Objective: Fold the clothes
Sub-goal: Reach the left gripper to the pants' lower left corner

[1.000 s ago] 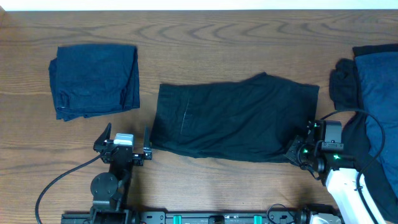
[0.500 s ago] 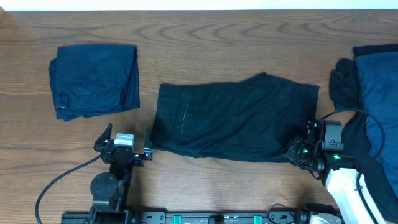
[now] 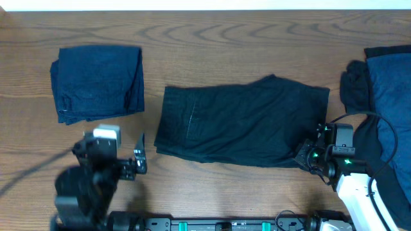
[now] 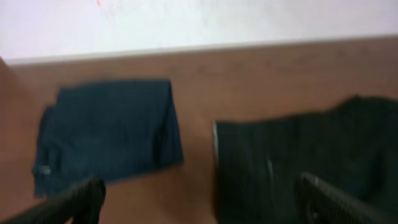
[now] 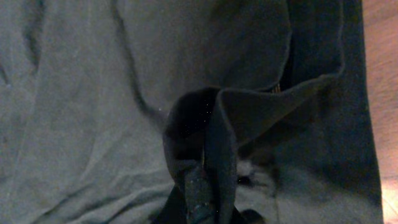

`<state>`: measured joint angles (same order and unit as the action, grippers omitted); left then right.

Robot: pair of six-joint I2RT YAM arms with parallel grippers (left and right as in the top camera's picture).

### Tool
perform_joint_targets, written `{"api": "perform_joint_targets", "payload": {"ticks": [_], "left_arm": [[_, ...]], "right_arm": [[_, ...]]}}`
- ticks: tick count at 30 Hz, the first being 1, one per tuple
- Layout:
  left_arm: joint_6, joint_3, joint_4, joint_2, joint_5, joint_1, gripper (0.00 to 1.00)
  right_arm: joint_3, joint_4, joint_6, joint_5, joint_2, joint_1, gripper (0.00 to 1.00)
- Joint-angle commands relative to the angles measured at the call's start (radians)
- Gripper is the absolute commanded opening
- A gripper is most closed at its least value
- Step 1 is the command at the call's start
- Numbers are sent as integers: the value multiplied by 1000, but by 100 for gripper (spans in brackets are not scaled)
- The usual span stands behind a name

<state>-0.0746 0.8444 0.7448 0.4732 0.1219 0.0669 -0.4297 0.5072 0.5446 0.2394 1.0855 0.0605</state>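
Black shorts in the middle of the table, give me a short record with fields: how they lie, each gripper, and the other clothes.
black shorts: spread flat, lengthwise left to right
left gripper: open, clear of the cloth, beside its near left corner
right gripper: shut on the near right corner
other clothes: folded navy garment far left; dark pile at right edge

Centre of table (image 3: 225, 29): shorts (image 3: 241, 122) lying flat. Upper left: folded garment (image 3: 97, 82), apart from them. Right edge: pile of clothes (image 3: 379, 90), near the shorts' right end. Lower left: left gripper (image 3: 110, 151), off the shorts. Right gripper (image 3: 307, 156) on their lower right corner.
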Motion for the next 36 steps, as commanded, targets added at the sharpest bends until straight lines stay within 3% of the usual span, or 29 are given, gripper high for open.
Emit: {"api": "perform_joint_targets", "payload": {"ticks": [1,6,10,12,16,20,26,36], "left_arm": [[54,194,127,226,75,-4,98],[55,450,391,571,267,-4,99],[54,487,439,760,473,-4,98],[54,487,468,832,497,-4,98],[59,485,549,961,495,-4,98],[179,452,567,1039,364,-4,98],[362,346,473,1036,166,-4,98],[449,118,211,1036,160,-5,99]], "right_arm": [[-15,-1,0,8,-1,4,1],[-15,2,0,9,-1,4,1],[-15,3,0,9,-1,4,1],[-15,6,0,13,-1,4,1],[-15,6,0,12,-1,4,1],[-15,5,0,12,-1,4,1],[-15,6,0,13,-1,4,1],[-15,6,0,12,-1,4,1]]}}
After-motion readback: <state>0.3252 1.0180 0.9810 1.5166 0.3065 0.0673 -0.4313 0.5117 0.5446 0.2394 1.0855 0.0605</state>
